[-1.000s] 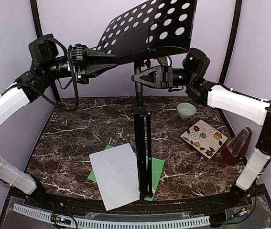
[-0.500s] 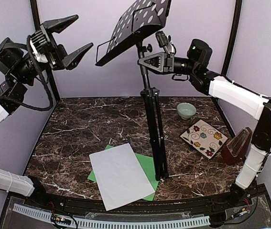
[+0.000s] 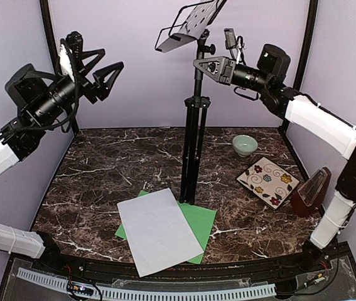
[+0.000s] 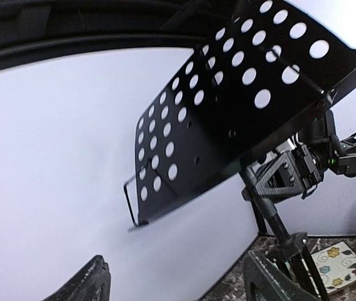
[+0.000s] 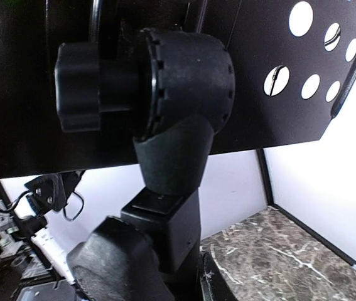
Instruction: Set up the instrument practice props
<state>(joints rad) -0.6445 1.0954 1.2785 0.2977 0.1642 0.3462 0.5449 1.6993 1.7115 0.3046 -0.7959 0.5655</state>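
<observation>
Left end effector [image 3: 110, 58] backed off, raised, spread; music stand [image 3: 193, 125] upright.

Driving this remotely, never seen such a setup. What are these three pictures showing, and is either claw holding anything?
Two robot arms stand bolted at the near edge of a marble-patterned table. The wide picture looks down from above and behind them; the other two come from a camera on each wrist. The right gripper is closed on the post of the black music stand, just under its perforated desk; its camera shows the tilt knob close up. The left gripper is open and empty, its camera facing the desk. On the table: a white sheet overlapping a green sheet, a floral plate, a small bowl, and a metronome at the right.
</observation>
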